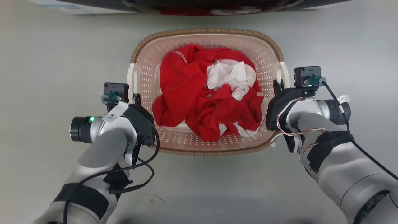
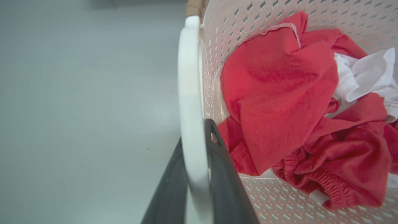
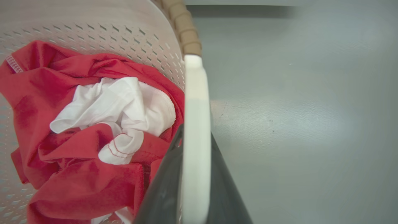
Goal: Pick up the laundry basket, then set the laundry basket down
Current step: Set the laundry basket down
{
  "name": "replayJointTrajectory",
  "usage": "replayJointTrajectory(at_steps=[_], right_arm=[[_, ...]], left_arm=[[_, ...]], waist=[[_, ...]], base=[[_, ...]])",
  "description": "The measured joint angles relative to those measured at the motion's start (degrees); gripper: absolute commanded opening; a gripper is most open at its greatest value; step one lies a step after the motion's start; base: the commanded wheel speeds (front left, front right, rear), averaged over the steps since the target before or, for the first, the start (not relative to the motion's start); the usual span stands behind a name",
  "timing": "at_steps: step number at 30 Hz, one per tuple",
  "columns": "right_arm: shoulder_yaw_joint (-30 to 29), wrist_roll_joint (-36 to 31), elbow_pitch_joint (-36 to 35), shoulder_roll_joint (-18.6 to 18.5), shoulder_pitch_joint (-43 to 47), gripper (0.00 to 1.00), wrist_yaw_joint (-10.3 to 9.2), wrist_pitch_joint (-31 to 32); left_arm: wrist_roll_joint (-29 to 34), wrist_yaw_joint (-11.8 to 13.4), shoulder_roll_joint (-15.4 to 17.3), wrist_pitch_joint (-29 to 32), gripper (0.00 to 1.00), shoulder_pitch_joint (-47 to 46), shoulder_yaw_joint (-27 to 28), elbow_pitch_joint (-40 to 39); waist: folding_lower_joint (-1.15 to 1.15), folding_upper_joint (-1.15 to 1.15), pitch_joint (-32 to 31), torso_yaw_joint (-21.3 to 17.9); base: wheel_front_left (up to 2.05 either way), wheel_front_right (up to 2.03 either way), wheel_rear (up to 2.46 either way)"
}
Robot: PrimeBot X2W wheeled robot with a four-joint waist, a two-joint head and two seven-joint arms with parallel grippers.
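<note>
We see bright, even light, soft glare on the floor (image 3: pixel 275 123) at three o'clock, fingers (image 2: pixel 228 189) blurred at six.

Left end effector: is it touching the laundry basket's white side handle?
Touching. The left wrist view shows the left end effector with a dark finger on each side of the white handle, with no gap showing.

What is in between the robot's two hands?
The laundry basket, holding red and white clothes, sits between the left hand and right hand in the head view. Each hand straddles a white side handle.
</note>
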Motion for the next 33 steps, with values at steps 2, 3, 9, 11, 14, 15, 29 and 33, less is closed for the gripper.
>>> replayJointTrajectory(at_steps=[2, 3, 9, 11, 14, 15, 29, 33], right_arm=[[0.0, 0.0, 0.0, 0.0, -0.5, 0.00, 0.00, -0.3], [0.0, 0.0, 0.0, 0.0, -0.7, 0.00, 0.00, -0.5], [0.1, -0.2, -0.1, 0.0, -1.6, 0.00, 0.01, -1.4], [0.2, -0.2, -0.1, 0.0, -1.7, 0.00, 0.02, -1.5], [0.3, -0.2, 0.0, 0.0, -1.8, 0.00, 0.02, -2.0], [0.4, -0.2, 0.0, 0.0, -1.9, 0.00, 0.07, -2.0], [1.4, -0.5, 0.1, 0.2, -2.6, 1.00, 0.25, -3.0], [1.6, -0.6, 0.1, 0.9, -2.6, 1.00, 0.34, -3.3]], left_arm=[[0.2, 0.0, 0.0, -0.5, 0.00, -0.8, 0.0, 0.3], [0.3, 0.0, 0.1, -0.9, 0.00, -1.1, 0.0, 0.4], [0.9, 0.0, 0.4, -1.9, 0.00, -2.6, 0.1, 1.1], [1.1, 0.0, 0.4, -2.2, 0.00, -3.0, 0.1, 1.2], [1.5, 0.0, 0.3, -2.7, 0.00, -3.1, 0.1, 1.5], [1.5, 0.0, 0.4, -3.0, 0.00, -3.1, 0.1, 1.6], [1.5, -0.1, 0.0, -4.6, 0.29, -4.0, 0.1, 3.2], [1.5, 0.0, -0.3, -4.9, 0.98, -4.3, 0.4, 3.5]], waist=[[0.00, 0.00, 0.9, 0.0], [0.00, 0.00, 1.3, 0.1], [0.00, 0.00, 2.2, 0.4], [-0.01, -0.01, 2.3, 0.5], [-0.01, -0.01, 2.4, 0.6], [-0.01, -0.01, 2.4, 0.7], [-0.01, -0.01, 2.2, 1.1], [-0.01, -0.01, 1.9, 1.1]], base=[[0.00, 0.00, 0.00], [0.00, 0.00, 0.00], [0.00, 0.00, 0.00], [0.00, 0.00, 0.00], [0.00, 0.00, 0.00], [0.00, 0.00, 0.00], [0.00, 0.00, 0.00], [0.00, 0.00, 0.00]])
